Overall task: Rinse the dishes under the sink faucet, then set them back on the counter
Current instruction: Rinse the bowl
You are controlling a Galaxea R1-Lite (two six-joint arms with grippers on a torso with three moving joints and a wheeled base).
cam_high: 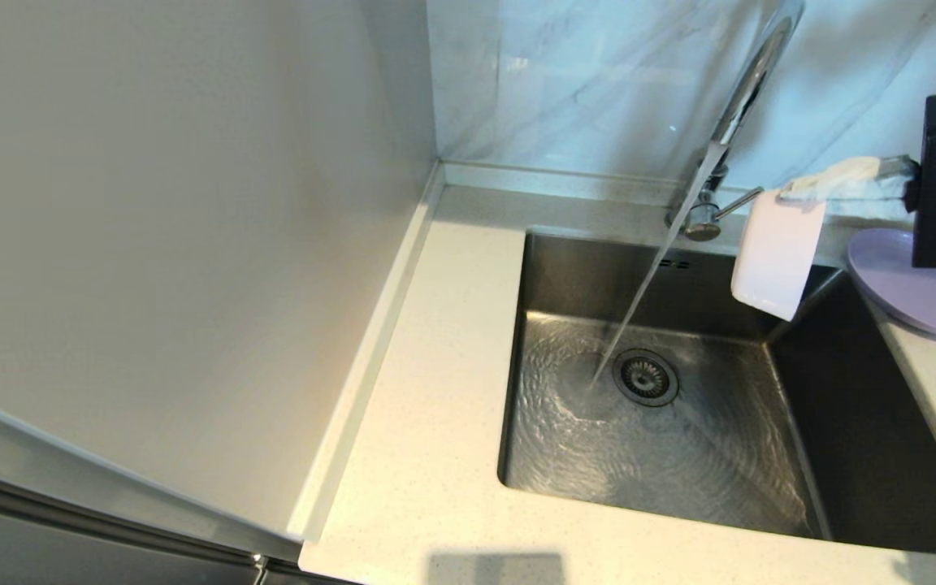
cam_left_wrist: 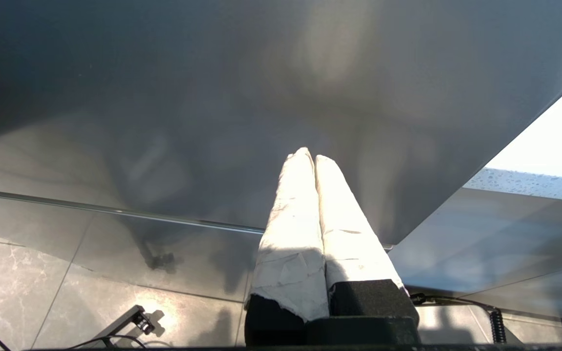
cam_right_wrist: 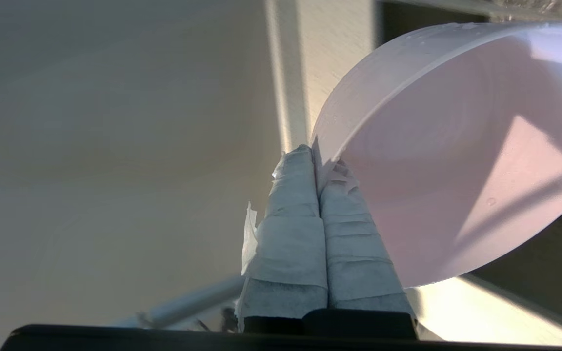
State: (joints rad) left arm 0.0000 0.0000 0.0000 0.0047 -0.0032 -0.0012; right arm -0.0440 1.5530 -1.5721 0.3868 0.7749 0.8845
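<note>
My right gripper (cam_high: 789,188) reaches in from the right, shut on the rim of a small pale pink dish (cam_high: 777,256). The dish hangs on edge over the back right corner of the sink (cam_high: 866,455), to the right of the water stream (cam_high: 639,301) and clear of it. In the right wrist view the taped fingertips (cam_right_wrist: 316,158) pinch the dish's rim (cam_right_wrist: 456,161). The chrome faucet (cam_high: 748,77) is running into the basin. A lilac plate (cam_high: 899,284) lies on the counter (cam_high: 427,390) right of the sink. My left gripper (cam_left_wrist: 310,156) is shut and empty, parked low beside a grey cabinet front.
The drain strainer (cam_high: 645,377) sits mid-basin, with rippling water around it. The faucet lever (cam_high: 738,203) sticks out toward the dish. A pale wall panel (cam_high: 192,244) bounds the counter on the left. A marble backsplash (cam_high: 598,81) rises behind the sink.
</note>
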